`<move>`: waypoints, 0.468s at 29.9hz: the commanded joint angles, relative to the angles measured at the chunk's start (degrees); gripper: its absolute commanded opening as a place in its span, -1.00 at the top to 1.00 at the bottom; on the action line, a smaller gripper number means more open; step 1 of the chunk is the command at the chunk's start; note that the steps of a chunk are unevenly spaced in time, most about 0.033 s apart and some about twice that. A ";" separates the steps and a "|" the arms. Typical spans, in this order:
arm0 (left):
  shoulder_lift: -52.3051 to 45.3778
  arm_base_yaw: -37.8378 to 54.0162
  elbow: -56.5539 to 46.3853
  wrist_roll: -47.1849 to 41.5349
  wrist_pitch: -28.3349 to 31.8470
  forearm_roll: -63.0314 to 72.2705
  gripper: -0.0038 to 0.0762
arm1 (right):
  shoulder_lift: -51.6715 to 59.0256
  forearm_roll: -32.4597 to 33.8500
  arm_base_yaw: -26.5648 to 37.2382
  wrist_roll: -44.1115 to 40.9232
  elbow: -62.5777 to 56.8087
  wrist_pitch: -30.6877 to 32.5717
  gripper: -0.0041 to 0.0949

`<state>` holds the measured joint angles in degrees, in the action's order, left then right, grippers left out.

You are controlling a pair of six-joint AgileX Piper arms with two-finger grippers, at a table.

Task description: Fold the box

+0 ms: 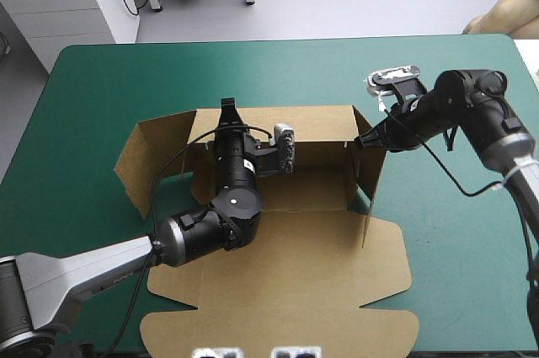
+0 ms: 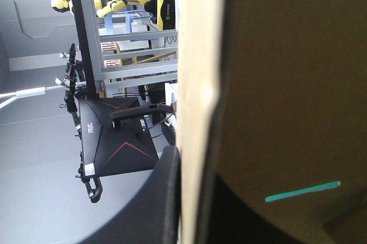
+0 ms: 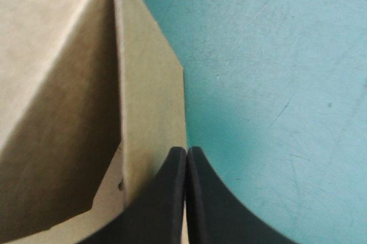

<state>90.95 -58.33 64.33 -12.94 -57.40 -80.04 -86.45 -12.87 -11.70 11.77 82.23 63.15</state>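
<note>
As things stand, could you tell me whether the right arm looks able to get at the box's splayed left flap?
Probably not directly: the left arm lies across the box, with the left tool gripping the back wall, between the right tool and that flap.

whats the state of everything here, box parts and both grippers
box: partly folded, open, lid flat on the teal-green cover
back wall: raised
right wall: raised
left wall: splayed outward, not tucked
left gripper: shut on the back wall's top edge
right gripper: shut, tip at the right wall's far corner
</note>
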 commanded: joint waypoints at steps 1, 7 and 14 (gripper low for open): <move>-2.27 -0.17 1.62 -1.07 -2.29 -3.60 0.92 | 6.23 -4.40 0.23 3.73 -5.07 -7.69 0.96; -2.27 -0.17 1.62 -1.07 -2.29 -3.60 0.92 | 11.77 -9.81 0.23 8.72 -17.04 -18.70 0.96; -2.27 -0.17 1.62 -1.07 -2.18 -3.46 0.92 | 19.36 -15.49 0.23 18.44 -27.43 -30.51 0.96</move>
<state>90.95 -58.33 64.33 -12.94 -57.45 -79.80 -71.40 -25.50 -11.70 25.99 56.25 39.02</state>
